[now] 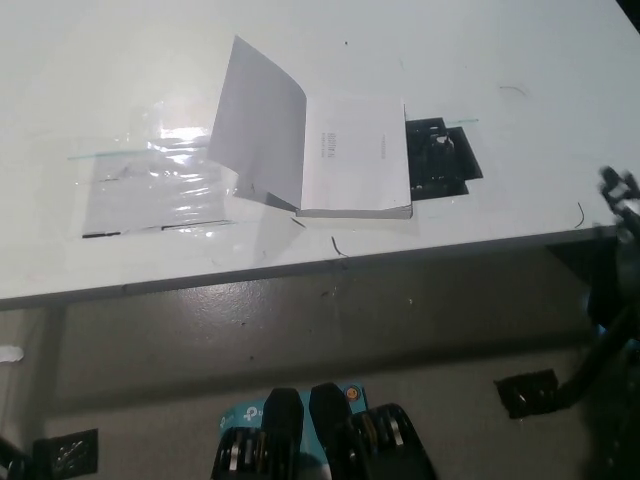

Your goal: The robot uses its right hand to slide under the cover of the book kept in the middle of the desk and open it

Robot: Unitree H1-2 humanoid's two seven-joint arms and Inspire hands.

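Now, head view, and the book point(355, 155) sits near the middle of the white tabletop point(500, 60), close to its front edge, with its cover point(258, 125) standing up at a slant from the book's left side and the first white page exposed. Judging from that, the opening step looks all but done: the cover is up, not yet laid flat. The black right hand point(618, 190) is only a blurred sliver at the picture's right edge, well to the right of the book and just off the tabletop's front corner; I cannot tell whether it is open or closed, and it has hold of nothing that shows. The black left hand is only a sliver at the picture's lower left corner. If the cover needs to go all the way over, the next move calls for a reach in from the book's right and a gentle push leftward. Writing: a few faint lines of print on the open page, too small to read. Just right of the book, touching it, lies a black patch point(442, 160); left of the book, a shiny clear sheet point(160, 185) lies flat.
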